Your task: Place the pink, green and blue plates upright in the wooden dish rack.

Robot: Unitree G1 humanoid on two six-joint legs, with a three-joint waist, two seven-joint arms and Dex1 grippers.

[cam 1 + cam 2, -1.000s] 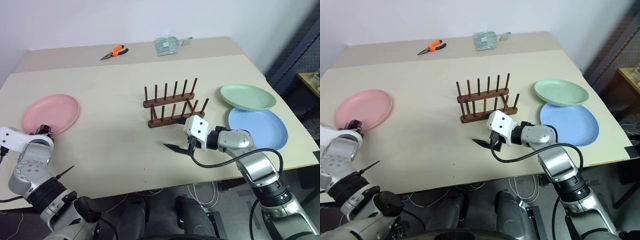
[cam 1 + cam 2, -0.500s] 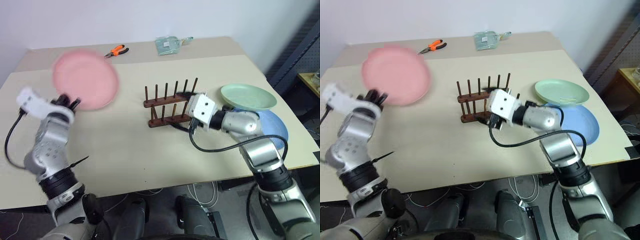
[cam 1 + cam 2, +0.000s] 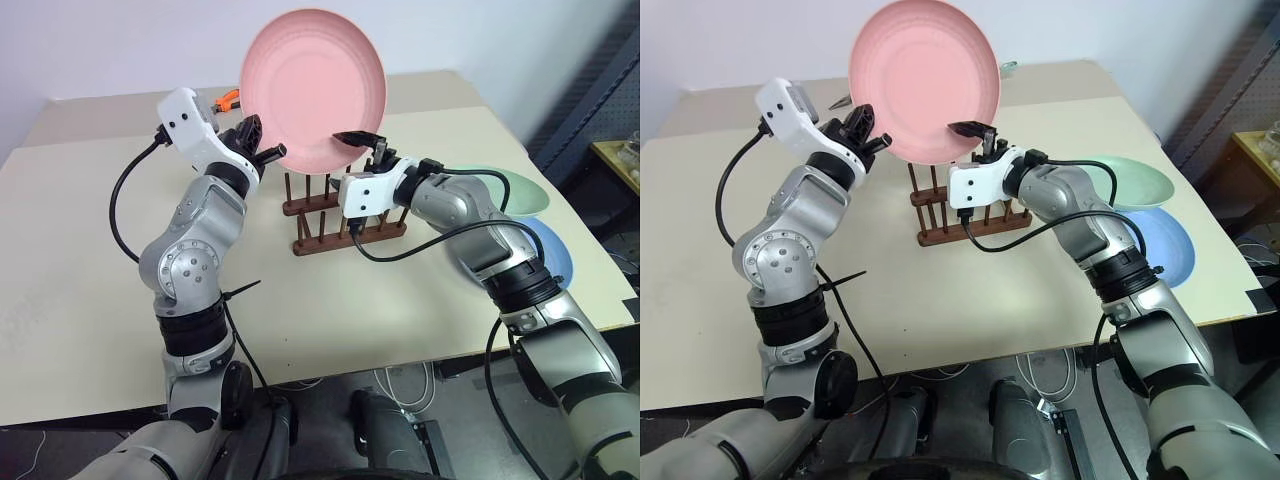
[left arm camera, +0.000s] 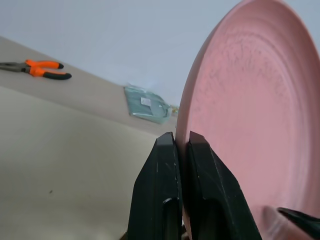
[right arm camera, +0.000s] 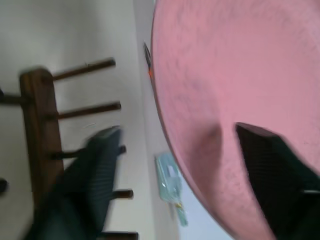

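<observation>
You see a pale pink plate (image 3: 312, 88) with faint concentric rings, a dark brown wooden dish rack (image 3: 340, 212), a mint green plate (image 3: 522, 190) and a light blue plate (image 3: 553, 252), the last three on a beige table (image 3: 90, 260). The pliers (image 4: 36, 68) have orange handles.

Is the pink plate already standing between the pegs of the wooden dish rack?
No, the pink plate is held up in the air above the wooden dish rack, its rim pinched by the left gripper.

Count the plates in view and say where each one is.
3. The pink plate is held upright above the wooden dish rack by the left gripper. The green plate and blue plate lie on the table's right side, behind the right arm.
</observation>
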